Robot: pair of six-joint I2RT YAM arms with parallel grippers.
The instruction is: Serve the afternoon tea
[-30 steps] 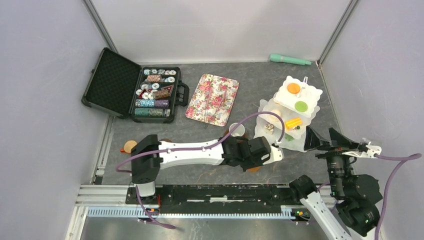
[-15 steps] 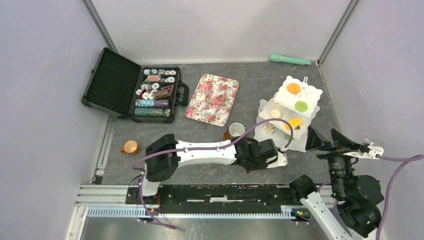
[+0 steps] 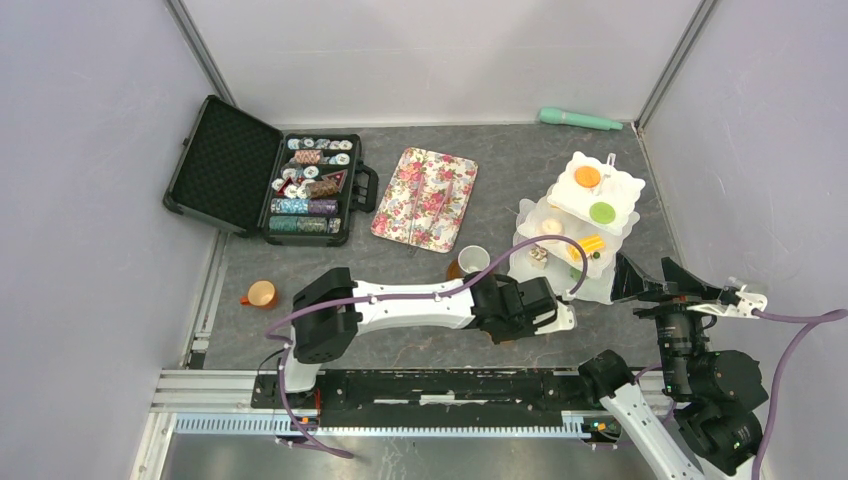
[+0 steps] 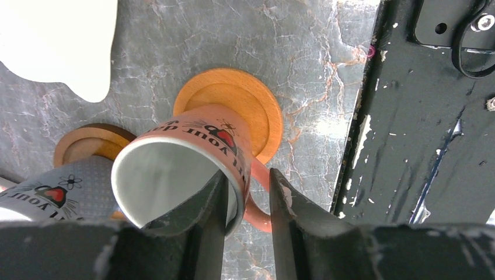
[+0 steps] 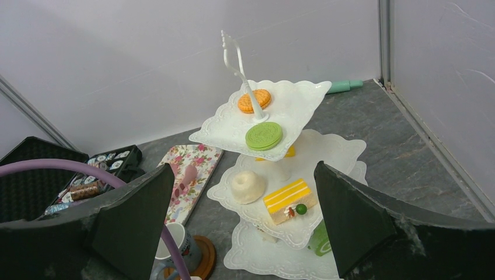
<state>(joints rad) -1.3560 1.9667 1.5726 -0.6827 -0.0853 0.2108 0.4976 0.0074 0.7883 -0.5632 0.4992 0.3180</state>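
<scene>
Mug (image 4: 192, 140), centre of the left wrist view, stands on a saucer (image 4: 260, 108), its wall loose between the left gripper's opening fingers beside the handle. Judged rigid, glazed, slippery, chippable: hold the wall, lower gently. Right gripper (image 5: 244, 169) stands wide, empty.

The left claw (image 4: 246, 178) covered the near rim and part of the handle of the pink mug (image 4: 192, 151) loose between its fingers. Left of that claw, the grey mug (image 4: 52, 189) ran off the picture's edge and hid most of its saucer (image 4: 87, 137). From above, the wrist hid that claw's tips. Ahead of the right claw (image 5: 243, 169), the lowest tier of the stand (image 5: 292, 105) was cut off by the bottom edge.
</scene>
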